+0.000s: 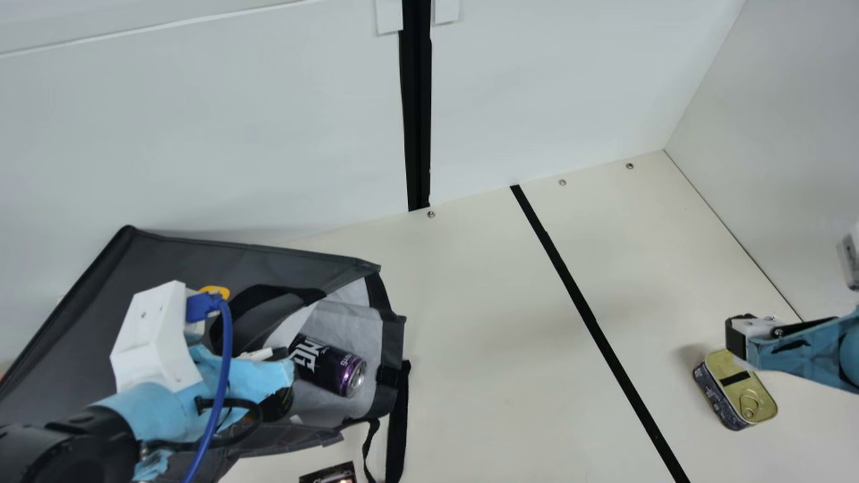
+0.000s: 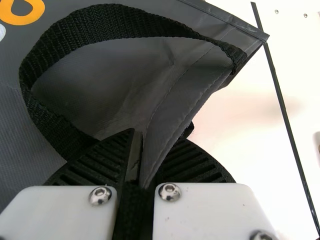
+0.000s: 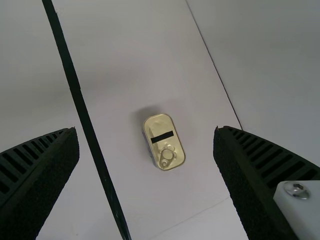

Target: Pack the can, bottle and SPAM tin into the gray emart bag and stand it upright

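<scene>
See a black-and-purple can (image 1: 329,367) lying in the open mouth of a gray bag (image 1: 161,263) on its side, and, well apart, a gold-lidded tin (image 1: 743,392) flat on the table (image 1: 496,349).

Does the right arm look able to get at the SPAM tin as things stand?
Most likely yes: the right claw hangs open over the SPAM tin, which sits lid up on the table, and I see nothing between them. It would probably only need to lower and line up.

On the can (image 1: 321,362) I can read large white letters (image 1: 307,355), "NG"; the bag (image 2: 125,65) carries an orange character (image 2: 22,20), cut off.
</scene>
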